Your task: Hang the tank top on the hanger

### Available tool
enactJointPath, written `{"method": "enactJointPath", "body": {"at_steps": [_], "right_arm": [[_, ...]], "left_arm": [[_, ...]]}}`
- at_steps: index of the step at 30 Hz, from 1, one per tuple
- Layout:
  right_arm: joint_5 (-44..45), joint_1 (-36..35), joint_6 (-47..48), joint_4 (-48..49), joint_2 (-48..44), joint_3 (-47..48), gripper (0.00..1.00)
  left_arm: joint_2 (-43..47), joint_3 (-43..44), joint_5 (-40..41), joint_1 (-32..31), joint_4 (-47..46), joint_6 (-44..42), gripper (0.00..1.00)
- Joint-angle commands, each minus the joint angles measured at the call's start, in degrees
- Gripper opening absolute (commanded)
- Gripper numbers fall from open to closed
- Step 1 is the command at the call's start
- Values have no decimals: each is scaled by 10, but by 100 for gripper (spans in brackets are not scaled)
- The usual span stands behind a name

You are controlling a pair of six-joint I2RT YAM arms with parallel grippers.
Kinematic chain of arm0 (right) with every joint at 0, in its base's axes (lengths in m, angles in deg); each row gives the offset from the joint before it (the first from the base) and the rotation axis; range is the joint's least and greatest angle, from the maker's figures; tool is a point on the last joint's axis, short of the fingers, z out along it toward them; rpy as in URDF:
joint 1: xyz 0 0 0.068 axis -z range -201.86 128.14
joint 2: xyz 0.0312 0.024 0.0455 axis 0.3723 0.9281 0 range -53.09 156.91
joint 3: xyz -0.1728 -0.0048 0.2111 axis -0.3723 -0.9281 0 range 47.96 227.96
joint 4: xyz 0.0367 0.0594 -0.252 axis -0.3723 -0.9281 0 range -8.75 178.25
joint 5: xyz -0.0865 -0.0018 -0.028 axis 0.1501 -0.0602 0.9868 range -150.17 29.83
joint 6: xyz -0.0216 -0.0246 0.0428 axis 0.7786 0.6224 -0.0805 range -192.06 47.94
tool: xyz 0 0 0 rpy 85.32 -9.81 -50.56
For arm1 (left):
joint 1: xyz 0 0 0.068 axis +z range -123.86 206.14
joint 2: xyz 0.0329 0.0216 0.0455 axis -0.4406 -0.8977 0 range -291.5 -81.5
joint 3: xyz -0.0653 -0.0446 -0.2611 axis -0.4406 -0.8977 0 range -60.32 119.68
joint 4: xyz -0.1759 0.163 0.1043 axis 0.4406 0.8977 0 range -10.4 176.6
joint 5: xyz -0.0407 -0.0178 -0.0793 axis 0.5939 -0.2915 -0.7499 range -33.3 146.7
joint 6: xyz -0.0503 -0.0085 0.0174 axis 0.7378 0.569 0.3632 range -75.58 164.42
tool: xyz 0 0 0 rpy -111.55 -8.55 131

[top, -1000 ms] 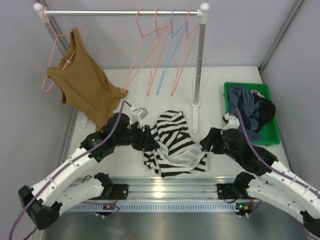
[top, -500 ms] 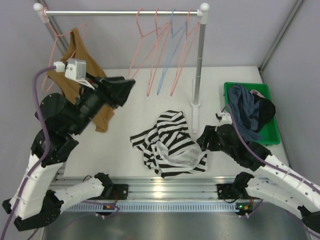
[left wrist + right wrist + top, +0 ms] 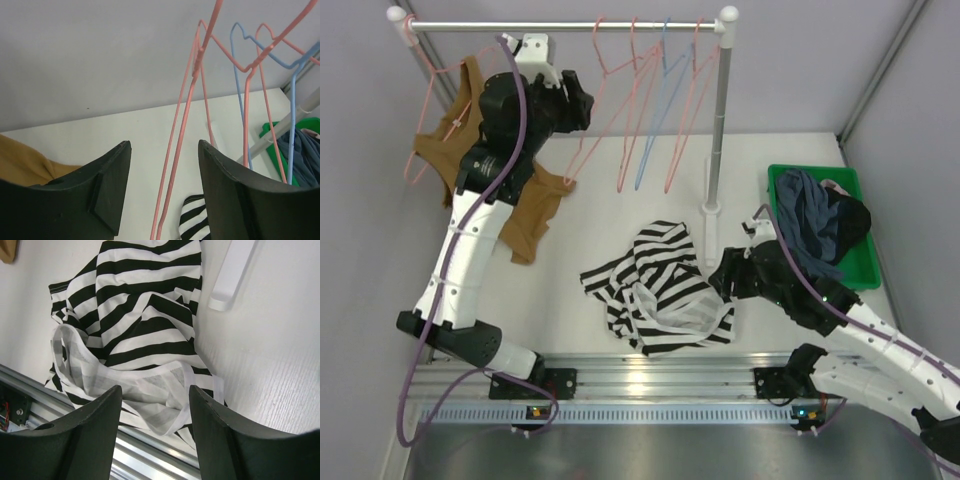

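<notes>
The black-and-white striped tank top point(image 3: 658, 288) lies crumpled on the white table near the front edge. It also shows in the right wrist view point(image 3: 135, 335). Pink wire hangers point(image 3: 610, 110) hang on the rail at the back. My left gripper point(image 3: 582, 103) is raised high, open, just left of the leftmost empty pink hanger. In the left wrist view that hanger's wire point(image 3: 175, 165) runs between my open fingers, and the gripper point(image 3: 164, 150) holds nothing. My right gripper point(image 3: 720, 278) is open and empty at the tank top's right edge, hovering over its white hem point(image 3: 165, 405).
A brown tank top point(image 3: 495, 170) hangs on a pink hanger at the rail's left end. A light blue hanger point(image 3: 660, 100) hangs among the pink ones. The rail's right post point(image 3: 718, 130) stands on a white foot. A green bin point(image 3: 865, 270) with dark garments sits at the right.
My left arm has swung up and back from the table to the rail, beside the pink hangers. My right gripper has edged slightly left.
</notes>
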Motion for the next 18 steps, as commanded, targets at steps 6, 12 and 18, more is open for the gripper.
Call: {"method": "enactJointPath", "body": {"at_steps": [6, 12, 18], "right_arm": [[-21, 9, 19, 27, 1, 13, 56], [-21, 10, 19, 27, -3, 8, 56], [-19, 10, 17, 22, -11, 4, 55]], "left_arm": [[13, 5, -226, 70, -35, -15, 61], [-19, 7, -267, 72, -23, -29, 61], [-41, -4, -258, 72, -32, -41, 60]]}}
